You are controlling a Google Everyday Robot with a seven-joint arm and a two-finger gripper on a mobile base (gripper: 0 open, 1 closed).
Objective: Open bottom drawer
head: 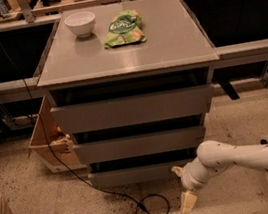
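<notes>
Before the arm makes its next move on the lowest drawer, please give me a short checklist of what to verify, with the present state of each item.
1. Target found: the bottom drawer is in view, the lowest grey front: ok.
2. Drawer open: no interior shows, so it is not yet pulled out: not ok.
3. Gripper placement: low, by the drawer's right end, pointing toward the floor. Contact with the front: cannot tell.
4. Floor before the drawer: a black cable loops there: not ok.
5. Cabinet top: the white bowl and green bag sit back from the front edge: ok.
</notes>
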